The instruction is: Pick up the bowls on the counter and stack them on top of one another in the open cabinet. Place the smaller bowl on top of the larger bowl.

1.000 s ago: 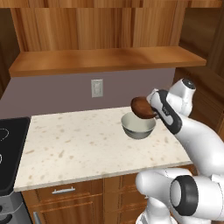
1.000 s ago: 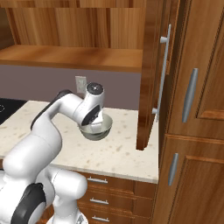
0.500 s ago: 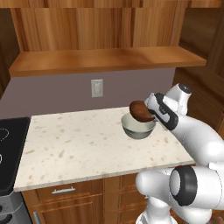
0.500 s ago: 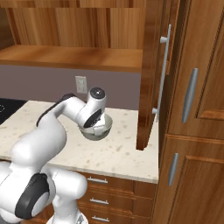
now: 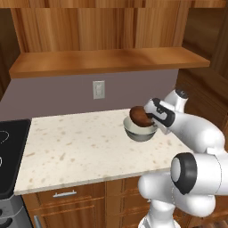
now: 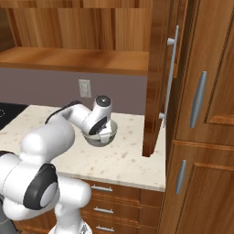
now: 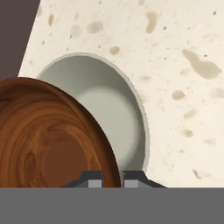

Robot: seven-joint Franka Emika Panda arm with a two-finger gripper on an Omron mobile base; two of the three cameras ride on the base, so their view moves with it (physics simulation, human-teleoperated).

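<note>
- Hand view has the small brown bowl [image 7: 52, 140] at lower left of the frame, tipped on edge, its rim running down between the two dark fingers [image 7: 95, 178] at the bottom edge; they are pressed together on that rim, pinching it.
- Left base view puts the same brown bowl [image 5: 140, 116] right of centre, tilted and held just above the grey-green bowl [image 5: 140, 132]; whether the two touch I cannot tell.
- My judgement on handling: the brown bowl looks like wood, so light, stiff and not very fragile; a rim pinch should carry it, though a tilted bowl held at one edge could swing or slip if moved fast.
- The grey-green bowl [image 7: 109, 118] sits on the table behind the brown one in the hand view, with its whitish inside facing up. In the right base view it [image 6: 101, 137] shows under the hand at centre frame.
- Judged by its glazed look, it is likely heavier, smooth and slippery, and would chip if dropped. Its thin rim seems the only place narrow fingers could take hold, one inside the wall and one outside.
- The speckled table [image 5: 80, 151] spreads across the middle of the left base view, with a black stovetop [image 5: 11, 151] at the left edge.
- Above it, across the upper part of the frame, runs the open cabinet shelf [image 5: 107, 62], where both bowls are meant to go; neither is there yet.
</note>
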